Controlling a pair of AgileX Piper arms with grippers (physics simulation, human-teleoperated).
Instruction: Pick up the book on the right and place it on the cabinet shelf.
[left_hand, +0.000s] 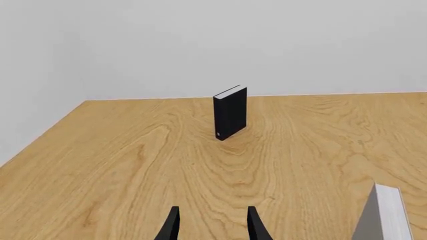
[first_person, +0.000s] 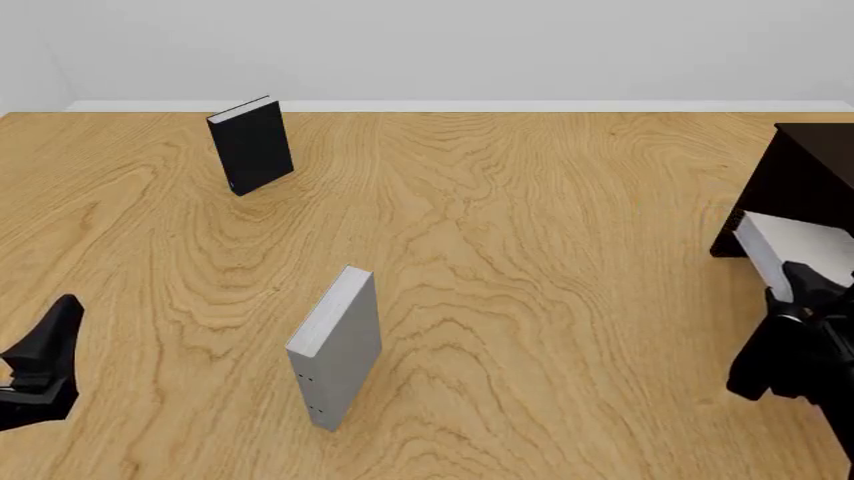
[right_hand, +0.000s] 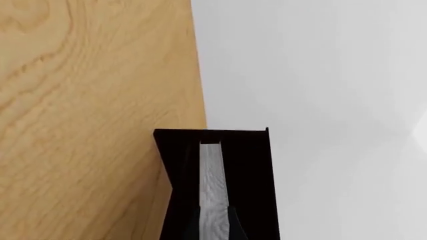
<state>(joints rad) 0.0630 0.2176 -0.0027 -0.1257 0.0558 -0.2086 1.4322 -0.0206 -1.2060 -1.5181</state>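
Observation:
The plain light grey book (first_person: 798, 243) is held off the table at the far right, with my right gripper (first_person: 806, 284) shut on its near end. Its far end points at the very dark cabinet (first_person: 811, 175), which is cut off by the picture's right edge. In the right wrist view the book's pale page edge (right_hand: 212, 180) runs between my fingers toward the cabinet's open front (right_hand: 250, 165). I cannot tell whether it touches the shelf. My left gripper (left_hand: 213, 226) hangs open and holds nothing, low at the near left (first_person: 40, 362).
A grey book with small dark dots on its narrow edge (first_person: 336, 345) stands upright at the table's middle front, also in the left wrist view (left_hand: 385, 215). A black book (first_person: 251, 145) stands upright at the far left (left_hand: 231, 119). A wall bounds the table's far side.

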